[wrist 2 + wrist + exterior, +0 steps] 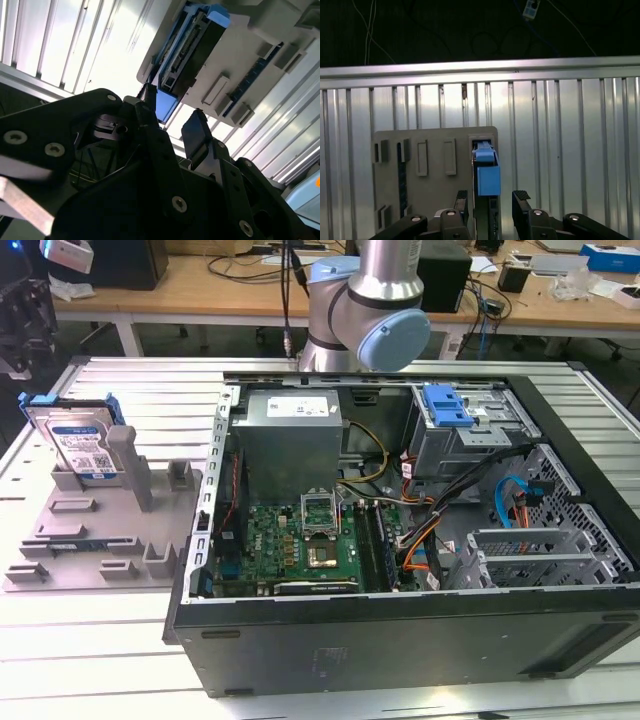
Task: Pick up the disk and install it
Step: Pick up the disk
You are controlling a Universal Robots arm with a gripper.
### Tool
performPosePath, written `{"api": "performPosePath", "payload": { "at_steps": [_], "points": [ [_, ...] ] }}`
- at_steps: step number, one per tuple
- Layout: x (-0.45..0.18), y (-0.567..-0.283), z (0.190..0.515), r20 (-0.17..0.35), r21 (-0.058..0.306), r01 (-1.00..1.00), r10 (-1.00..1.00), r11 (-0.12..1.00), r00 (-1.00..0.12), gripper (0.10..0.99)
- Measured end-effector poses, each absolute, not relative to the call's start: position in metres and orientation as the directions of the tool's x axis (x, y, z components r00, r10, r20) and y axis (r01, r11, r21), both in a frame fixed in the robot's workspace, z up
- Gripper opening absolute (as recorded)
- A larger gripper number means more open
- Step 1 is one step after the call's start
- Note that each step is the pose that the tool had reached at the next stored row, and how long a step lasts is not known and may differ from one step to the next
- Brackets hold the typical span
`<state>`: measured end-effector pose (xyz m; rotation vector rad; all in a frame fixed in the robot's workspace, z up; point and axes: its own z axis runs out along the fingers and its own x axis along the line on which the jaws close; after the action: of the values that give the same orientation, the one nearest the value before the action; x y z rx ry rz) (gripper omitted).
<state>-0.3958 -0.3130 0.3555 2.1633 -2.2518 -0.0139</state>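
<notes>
The disk (80, 445) stands on edge in a slot of the grey holder (100, 530) at the exterior view's left; it is silver with a white-and-blue label and a blue frame. My gripper (22, 330) hangs just above it at the exterior view's upper left. In both wrist views the gripper (491, 197) (170, 117) is open, its black fingers (521, 199) either side of the disk's blue upper edge (487, 175) (190, 50) without touching it.
The open computer case (560, 640) lies to the exterior view's right of the holder, with a motherboard (300, 540), a grey power supply (290, 435) and a drive cage with a blue latch (447, 405). Both stand on a ribbed metal table (120, 650). The arm's base (365, 310) rises behind the case.
</notes>
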Motion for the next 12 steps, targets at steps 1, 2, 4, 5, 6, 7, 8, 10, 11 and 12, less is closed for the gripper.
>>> {"api": "performPosePath", "payload": {
  "at_steps": [1,2,4,5,6,7,8,10,11,12],
  "points": [
    [-0.3960,-0.3130,0.3549,0.008,0.020,-0.999,-0.999,0.040,-0.040,0.482],
    [-0.3963,-0.3130,0.3543,0.008,0.020,-0.999,-0.999,0.040,-0.040,0.482],
    [-0.3968,-0.3131,0.3536,0.008,0.020,-0.999,-0.999,0.040,-0.040,0.482],
    [-0.3971,-0.3131,0.3532,0.008,0.020,-0.999,-0.999,0.040,-0.040,0.482],
    [-0.3974,-0.3132,0.3529,0.008,0.019,-0.999,-0.999,0.040,-0.040,0.482],
    [-0.3978,-0.3133,0.3522,0.008,0.019,-0.999,-0.999,0.040,-0.040,0.482],
    [-0.3982,-0.3135,0.3517,0.008,0.019,-0.999,-0.999,0.040,-0.040,0.482],
    [-0.3989,-0.3140,0.3501,0.008,0.020,-0.999,-0.999,0.040,-0.040,0.482],
    [-0.3991,-0.3143,0.3492,0.008,0.019,-0.999,-0.999,0.040,-0.040,0.482],
    [-0.3992,-0.3144,0.3487,0.008,0.019,-0.999,-0.999,0.040,-0.040,0.482]
  ]
}}
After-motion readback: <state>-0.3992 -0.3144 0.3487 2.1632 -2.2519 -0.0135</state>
